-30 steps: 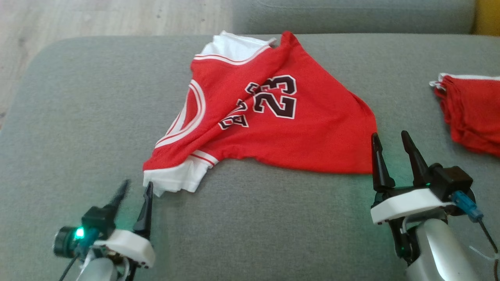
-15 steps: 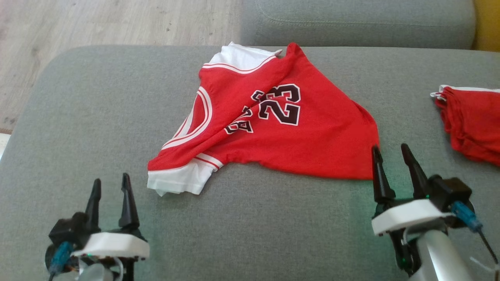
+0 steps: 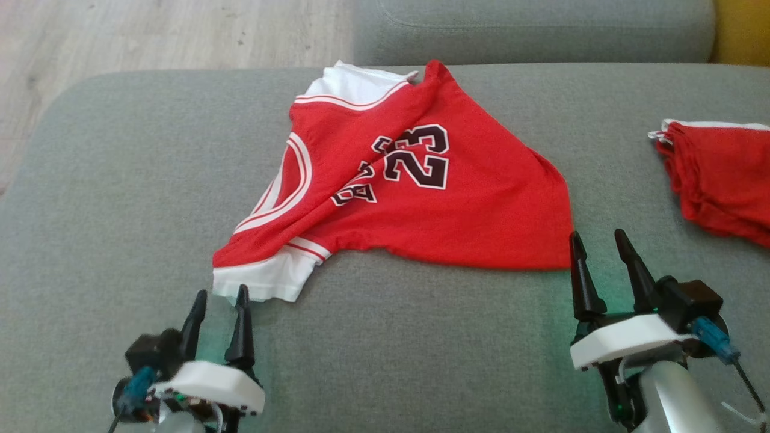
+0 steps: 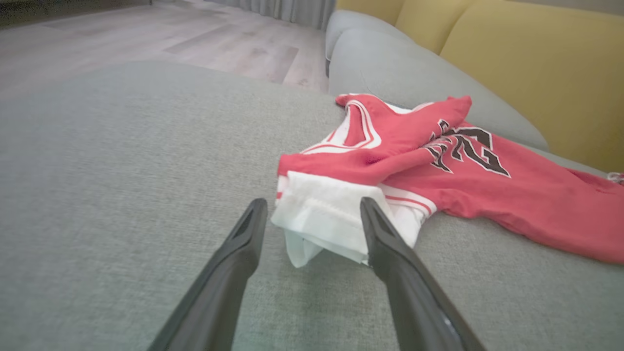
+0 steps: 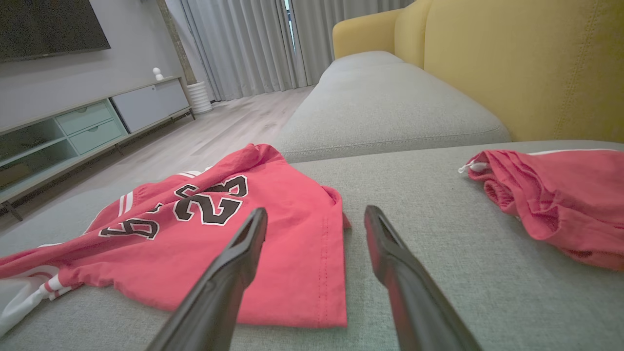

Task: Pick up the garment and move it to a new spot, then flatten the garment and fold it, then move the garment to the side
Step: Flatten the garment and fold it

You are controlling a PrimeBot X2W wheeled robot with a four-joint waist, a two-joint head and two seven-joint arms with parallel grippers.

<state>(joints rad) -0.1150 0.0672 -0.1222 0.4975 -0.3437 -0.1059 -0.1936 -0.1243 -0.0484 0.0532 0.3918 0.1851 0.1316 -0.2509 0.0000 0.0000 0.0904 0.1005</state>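
A red jersey (image 3: 457,210) with white trim and a black "23" lies crumpled on the grey cushion (image 3: 120,192). Its white sleeve (image 3: 264,282) points toward me at the lower left. My left gripper (image 3: 221,296) is open, its fingertips just short of that sleeve; in the left wrist view the white sleeve (image 4: 324,217) sits between the tips of my left gripper (image 4: 312,207). My right gripper (image 3: 595,237) is open beside the jersey's near right corner. From the right wrist, the jersey (image 5: 243,243) has its hem corner lying ahead of my right gripper (image 5: 316,214), nothing held.
A second red garment (image 3: 722,180) is bunched at the cushion's right edge, also visible as the red bundle (image 5: 555,204). Another grey cushion (image 3: 529,27) lies behind, a yellow backrest (image 5: 516,63) to the right, wooden floor (image 3: 150,30) beyond the left edge.
My left gripper has moved right, up to the white sleeve. The right gripper has hardly moved. The head camera shifted slightly.
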